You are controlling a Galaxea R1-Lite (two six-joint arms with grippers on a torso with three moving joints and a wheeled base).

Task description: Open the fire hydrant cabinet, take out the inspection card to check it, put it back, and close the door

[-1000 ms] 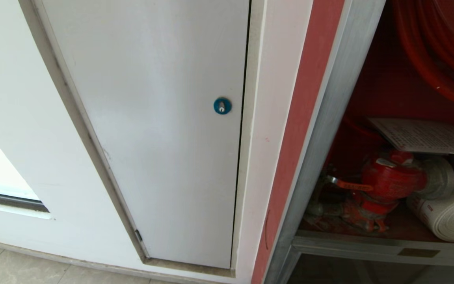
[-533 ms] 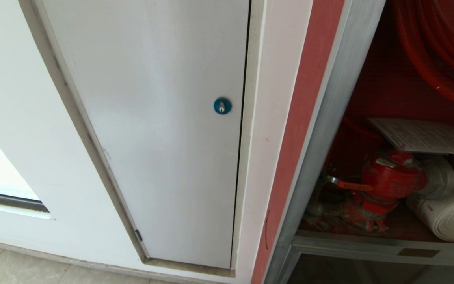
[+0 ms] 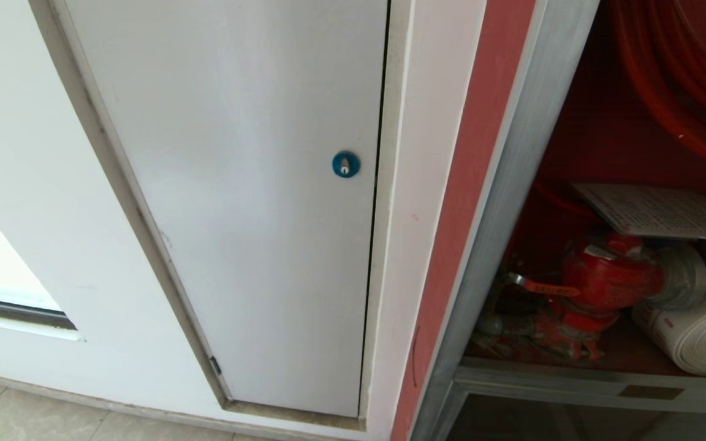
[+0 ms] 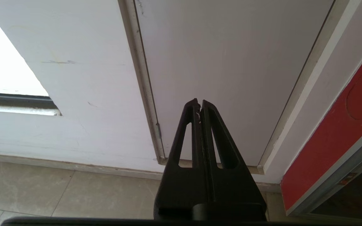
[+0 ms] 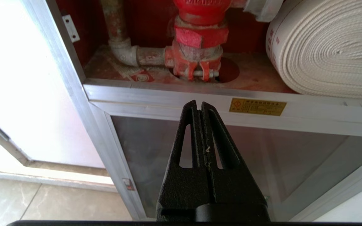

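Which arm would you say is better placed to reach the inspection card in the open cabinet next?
Probably the right. The right gripper, shut and empty, faces the fire hydrant cabinet below the red valve. The left gripper, also shut, faces the plain white panel. The inspection card lies above the valve.

A: Cabinet status?
B: The fire hydrant cabinet (image 3: 500, 202) is standing open, grey frame, red inside. The inspection card (image 3: 659, 211), a white printed sheet, lies flat-ish on top of the red valve (image 3: 604, 278), beside the rolled hose (image 3: 702, 334).
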